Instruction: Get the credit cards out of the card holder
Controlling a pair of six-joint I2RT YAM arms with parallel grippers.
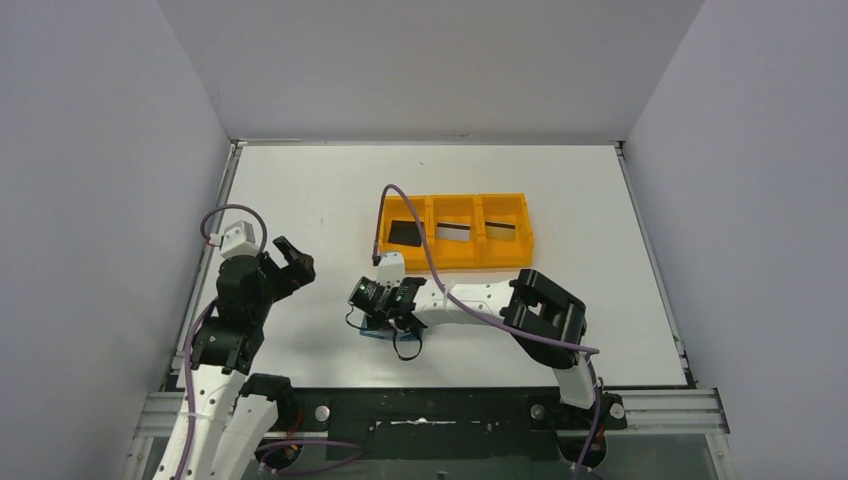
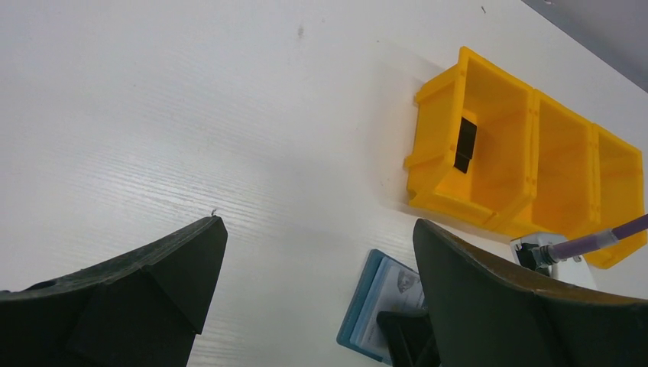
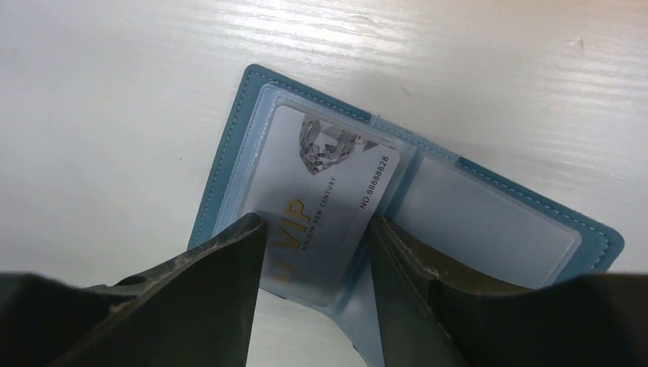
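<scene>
The holder lies open on the table, at 7 o'clock from the tray. A white VIP card sits in its clear pocket. The right gripper is down over it, unclenched, its fingers straddling the card's near end; whether they touch it I cannot tell. In the tray lie a black card and two striped cards. The left gripper hangs released, grasping nothing, at 9 o'clock from the holder.

Top view looks down from behind — wrist views sit close, sharing the card holder.
</scene>
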